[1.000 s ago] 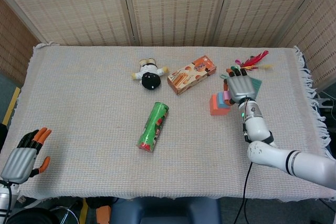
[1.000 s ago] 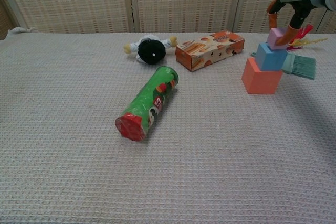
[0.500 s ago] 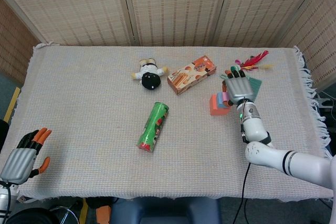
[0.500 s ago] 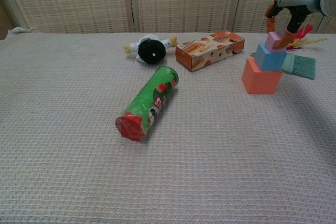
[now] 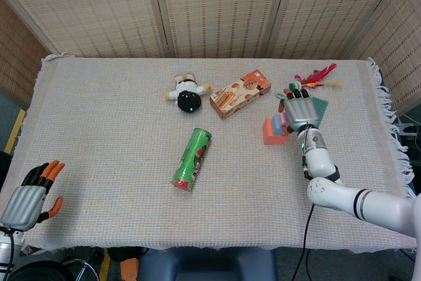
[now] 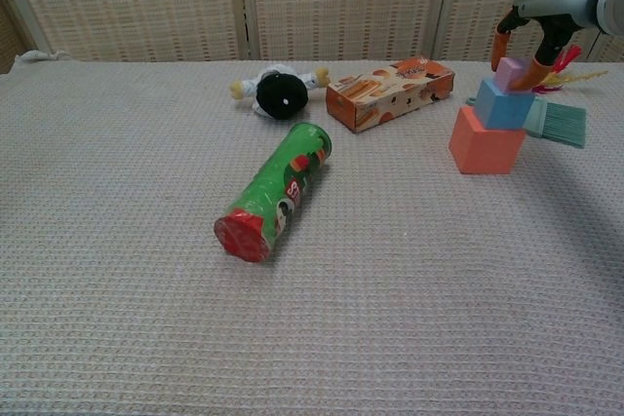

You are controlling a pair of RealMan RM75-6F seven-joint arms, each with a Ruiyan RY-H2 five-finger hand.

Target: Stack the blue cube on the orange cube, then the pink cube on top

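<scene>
Pink cube (image 6: 510, 73) atop blue cube (image 6: 503, 105) on orange cube (image 6: 486, 143), right hand (image 5: 300, 110) fingers (image 6: 537, 71) pinching it (left hand (image 5: 29, 197) spread, empty)

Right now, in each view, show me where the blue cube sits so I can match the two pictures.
Head view: the blue cube shows right of center, mostly in view just left of the right hand, on the orange cube.
Chest view: the blue cube is at the right edge, middle of the stack, with the pink cube on it.
Shared landmark: the snack box lies just left of the stack.
</scene>
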